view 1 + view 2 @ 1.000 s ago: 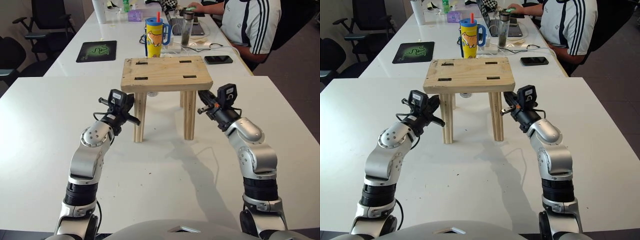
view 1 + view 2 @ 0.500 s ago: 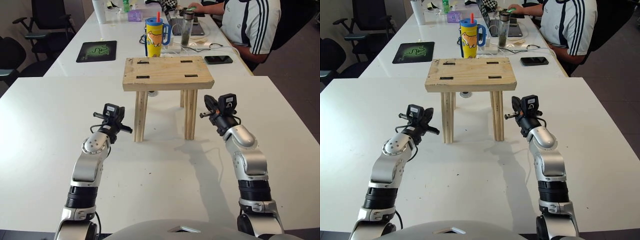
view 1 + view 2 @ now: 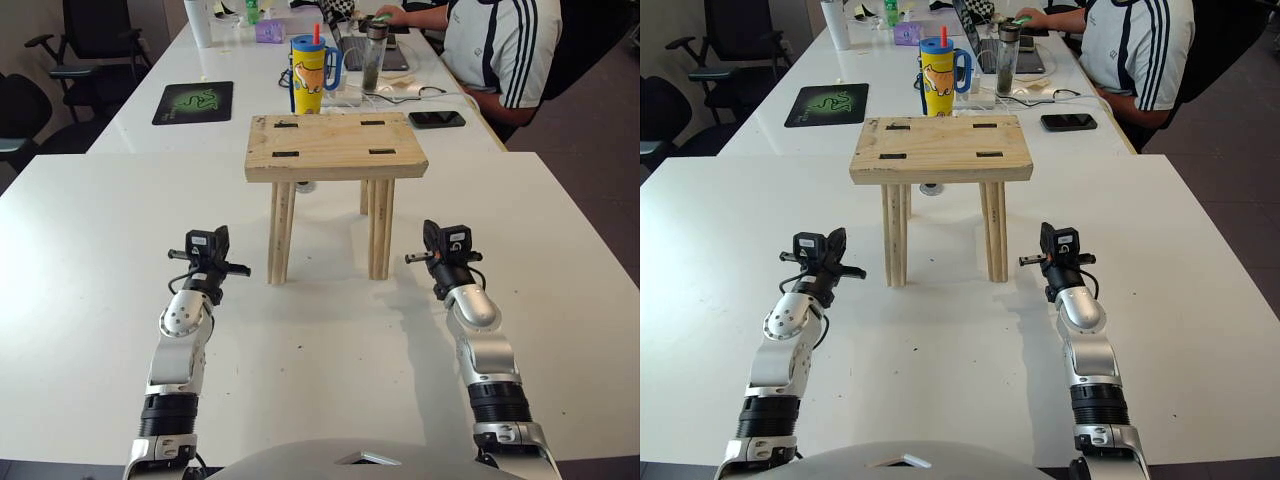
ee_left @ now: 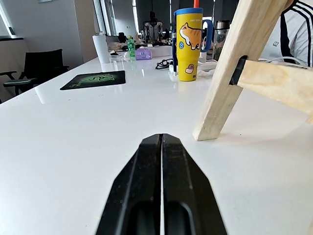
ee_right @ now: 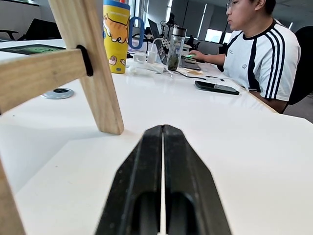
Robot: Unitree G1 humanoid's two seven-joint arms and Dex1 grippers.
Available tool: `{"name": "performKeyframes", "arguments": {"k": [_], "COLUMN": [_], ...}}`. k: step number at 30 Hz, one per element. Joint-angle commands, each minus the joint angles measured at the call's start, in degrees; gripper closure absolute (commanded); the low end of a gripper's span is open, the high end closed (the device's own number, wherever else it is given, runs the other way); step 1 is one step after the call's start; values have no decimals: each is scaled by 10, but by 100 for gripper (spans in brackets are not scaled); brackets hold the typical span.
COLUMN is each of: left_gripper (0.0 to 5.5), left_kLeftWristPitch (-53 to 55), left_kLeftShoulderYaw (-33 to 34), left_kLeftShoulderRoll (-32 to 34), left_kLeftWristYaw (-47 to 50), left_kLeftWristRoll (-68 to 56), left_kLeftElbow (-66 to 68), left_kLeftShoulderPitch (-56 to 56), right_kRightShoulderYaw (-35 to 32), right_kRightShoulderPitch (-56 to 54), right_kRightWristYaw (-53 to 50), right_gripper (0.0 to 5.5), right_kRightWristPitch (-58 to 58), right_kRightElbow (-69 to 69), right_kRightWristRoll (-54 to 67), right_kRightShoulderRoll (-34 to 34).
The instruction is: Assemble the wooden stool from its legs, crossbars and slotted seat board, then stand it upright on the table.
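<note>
Left eye view: stool [image 3: 335, 150] stood upright.
Clenched empty, left gripper [image 4: 161, 139] and right gripper [image 5: 163, 128] sat clear of it; its legs [image 3: 279, 235] bore it.

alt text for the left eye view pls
An assembled wooden stool stands upright on a white table. The left gripper and right gripper are shut and empty, one on each side, clear of the stool.
</note>
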Motion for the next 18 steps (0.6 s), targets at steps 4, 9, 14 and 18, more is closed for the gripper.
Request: {"name": "performKeyframes", "arguments": {"k": [4,9,14,18], "left_gripper": [549,549,549,549], "left_kLeftWristPitch": [-28,-24,-25,-26], "left_kLeftShoulderYaw": [-1,-5,-7,-8], "left_kLeftShoulderRoll": [-1,-3,-2,-2], "left_kLeftWristYaw": [10,12,13,13], "left_kLeftWristRoll": [11,11,12,13], "left_kLeftElbow": [22,14,16,14], "left_kLeftShoulderPitch": [11,12,9,8], "right_kRightShoulderYaw": [2,3,3,3], "right_kRightShoulderPitch": [13,13,12,8], "right_kRightWristYaw": [-7,-6,-4,-4], "right_gripper": [550,550,550,550], "right_kRightWristPitch": [-22,-22,-20,-20], "right_kRightElbow": [18,22,27,31], "right_kRightWristRoll": [-13,-16,-16,-15], "right_kRightShoulderRoll": [8,9,8,9]}}
